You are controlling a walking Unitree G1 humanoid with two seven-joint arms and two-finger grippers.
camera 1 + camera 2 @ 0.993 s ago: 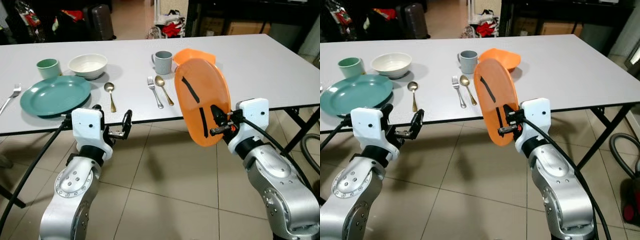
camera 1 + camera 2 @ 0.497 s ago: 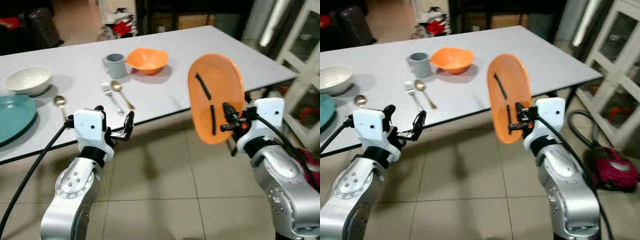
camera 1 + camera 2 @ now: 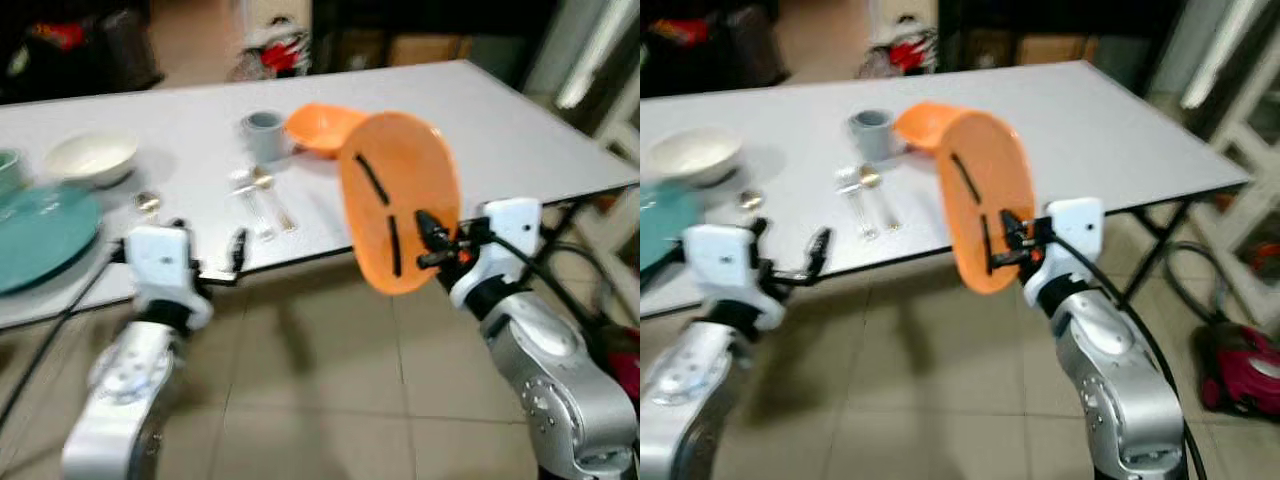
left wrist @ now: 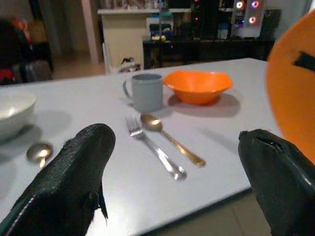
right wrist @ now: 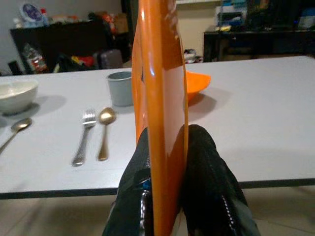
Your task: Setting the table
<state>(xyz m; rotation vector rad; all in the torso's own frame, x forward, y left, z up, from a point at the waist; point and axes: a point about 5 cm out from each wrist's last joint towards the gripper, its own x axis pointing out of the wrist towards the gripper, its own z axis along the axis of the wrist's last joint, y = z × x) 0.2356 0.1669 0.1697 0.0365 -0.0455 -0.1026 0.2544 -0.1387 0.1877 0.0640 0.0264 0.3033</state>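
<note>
My right pincer (image 3: 432, 240) still clamps the plate (image 3: 398, 200) upright (camera swung); wrist view shows left pincer (image 4: 177, 187) open, empty, facing bench (image 4: 98, 162).

Both silver arms raised forward, elbows bent, wrists level. Right gripper (image 3: 432, 232) on outstretched right arm, jaws clamped on rim of orange plate (image 3: 398, 200), plate held upright on edge. Left gripper (image 3: 210, 250) forward at similar height, fingers (image 4: 81, 182) spread wide apart, nothing between them.
</note>
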